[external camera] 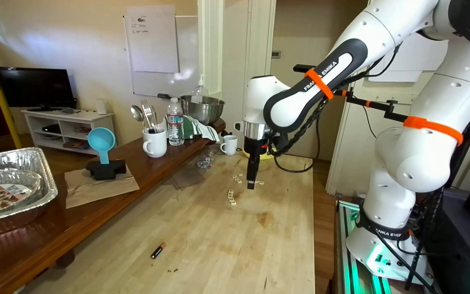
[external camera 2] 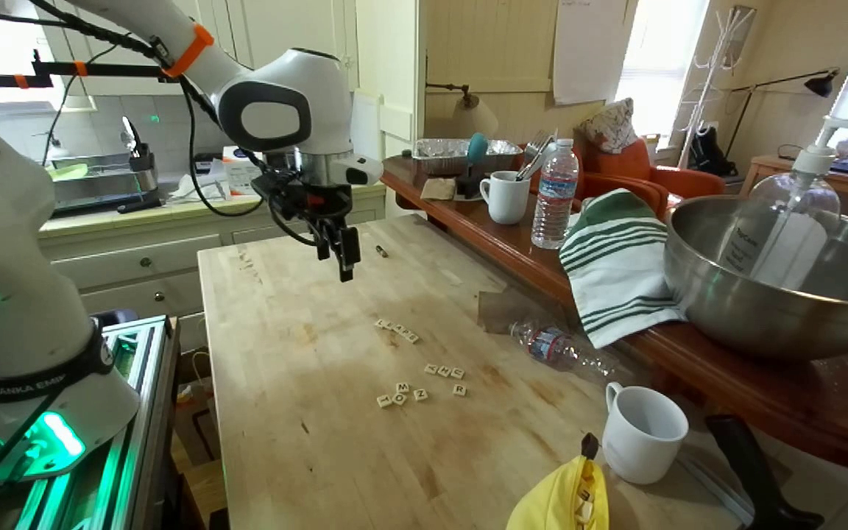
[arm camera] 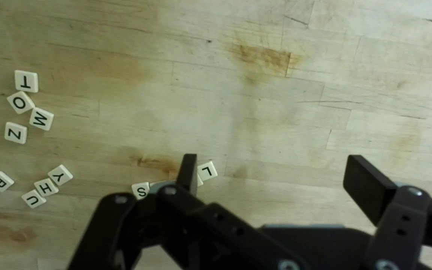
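Closest to the lens in an exterior view: white arm (external camera: pixel 459 98); reaches out over pale wooden table (external camera: pixel 218 228); carries black gripper (arm camera: pixel 274 170), spread wide and empty, hanging above the table, touching nothing; next down in size, yellow pouch (external camera 2: pixel 550 500), partly open, cut off by the frame edge; just beside it, white mug (external camera 2: pixel 634 449); then battery (external camera: pixel 158 250), lying on its side, well apart from other things; smallest, letter tiles (external camera 2: pixel 444 371), flat on the table; nearest to the gripper, row (external camera 2: pixel 397 329) with S (arm camera: pixel 141 190) and L (arm camera: pixel 207 171) at its ends, middle hidden in the wrist view; farther off, Y (arm camera: pixel 60 175), H (arm camera: pixel 46 187) and U (arm camera: pixel 33 198) in a slanted line; R (arm camera: pixel 1 182) alone near them; T (arm camera: pixel 26 81), O (arm camera: pixel 21 102) and M-or-W tile (arm camera: pixel 41 119) (cannot tell which) bunched, Z (arm camera: pixel 15 132) just beside; progress, judged by layout: two lines seemingly formed, R and the T-to-Z cluster left loose; no tile lifted.
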### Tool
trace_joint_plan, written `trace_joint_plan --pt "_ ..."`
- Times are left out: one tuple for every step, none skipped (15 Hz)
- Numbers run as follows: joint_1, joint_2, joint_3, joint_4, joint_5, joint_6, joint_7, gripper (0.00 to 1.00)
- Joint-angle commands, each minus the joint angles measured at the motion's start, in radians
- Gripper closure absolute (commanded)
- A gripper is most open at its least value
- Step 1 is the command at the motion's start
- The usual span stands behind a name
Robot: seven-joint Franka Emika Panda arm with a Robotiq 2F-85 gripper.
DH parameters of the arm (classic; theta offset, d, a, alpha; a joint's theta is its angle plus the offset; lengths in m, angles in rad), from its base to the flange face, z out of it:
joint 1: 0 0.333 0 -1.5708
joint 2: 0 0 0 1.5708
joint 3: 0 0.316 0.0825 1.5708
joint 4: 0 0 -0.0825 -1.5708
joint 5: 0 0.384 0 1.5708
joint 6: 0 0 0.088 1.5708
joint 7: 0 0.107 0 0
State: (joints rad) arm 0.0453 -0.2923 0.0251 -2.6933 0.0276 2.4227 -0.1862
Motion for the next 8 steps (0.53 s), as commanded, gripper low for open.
trace_joint_plan --pt "0.02 0.057 -0.022 0.011 0.02 0.064 -0.05 0.23" --pt "0.016 0.067 -0.022 0.009 0.014 0.09 -0.049 0.25" --pt "0.012 0.08 -0.022 0.009 0.007 0.114 -0.052 0.34" --pt "0.014 0.096 -0.032 0.014 0.025 0.13 -0.066 0.41" --pt "0.009 0.104 -0.032 0.009 0.014 0.167 -0.066 0.51" --pt "0.015 0.115 -0.04 0.01 0.031 0.185 -0.085 0.58" --pt "0.025 0.125 -0.051 0.014 0.061 0.188 -0.115 0.65" --pt "0.026 0.134 -0.054 0.011 0.069 0.206 -0.132 0.73"
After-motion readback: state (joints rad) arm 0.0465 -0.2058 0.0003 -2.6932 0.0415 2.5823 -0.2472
